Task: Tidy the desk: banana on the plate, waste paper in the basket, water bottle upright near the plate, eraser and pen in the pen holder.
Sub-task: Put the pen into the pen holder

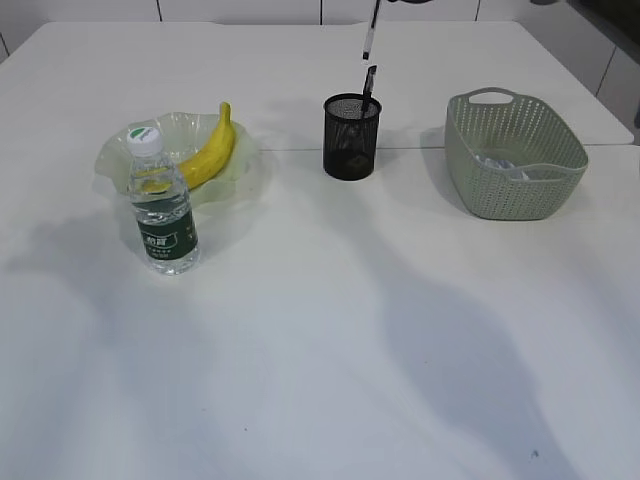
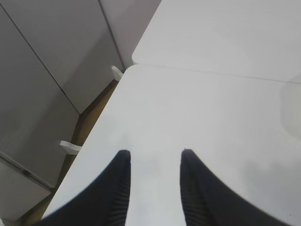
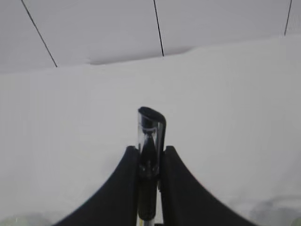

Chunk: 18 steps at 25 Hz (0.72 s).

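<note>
On the left of the white table [image 1: 320,350] we see the pale green plate [image 1: 120,150] with the banana [image 1: 212,152] lying in it, and the water bottle [image 1: 162,205] stands upright just in front of the plate, so these parts look finished. Our left gripper [image 2: 155,157] is over a bare part of the table near its corner, with the jaws apart and nothing between them. In the middle stands the black pen holder [image 1: 352,140], and one dark pen [image 1: 369,88] already leans out of its rim. Above it, at the top edge of the exterior view, a second pen [image 1: 368,38] hangs almost vertical; in the right wrist view our right gripper [image 3: 151,157] is closed on this pen, whose dark end stands out between the jaws. On the right is the grey-green basket [image 1: 515,155] with some pale paper [image 1: 500,165] inside. We cannot see the eraser anywhere; perhaps it is in the holder. The held pen is above the holder, but we cannot tell if it is exactly over the opening or behind it. We think the danger is there: if the pen is let go too high or off-centre, it may hit the rim or the leaning pen and fall on the table, or tip the light holder.
</note>
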Motion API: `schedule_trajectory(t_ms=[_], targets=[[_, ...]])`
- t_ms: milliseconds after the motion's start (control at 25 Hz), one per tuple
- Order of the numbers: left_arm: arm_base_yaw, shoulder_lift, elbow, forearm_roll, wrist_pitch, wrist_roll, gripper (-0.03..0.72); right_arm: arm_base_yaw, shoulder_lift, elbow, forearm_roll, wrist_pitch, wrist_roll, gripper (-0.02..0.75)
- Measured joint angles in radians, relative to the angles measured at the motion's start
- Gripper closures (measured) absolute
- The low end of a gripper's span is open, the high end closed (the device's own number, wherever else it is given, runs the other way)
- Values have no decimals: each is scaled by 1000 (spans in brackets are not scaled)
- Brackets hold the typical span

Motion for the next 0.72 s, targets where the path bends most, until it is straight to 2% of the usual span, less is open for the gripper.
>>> schedule_trajectory(t_ms=[360,720], targets=[[0,0,0,0,0,0,445,-2,85,0,-63,-185,-1,666],[0,0,0,0,8,0,445,-7,135,0,-134,-220,-2,666]])
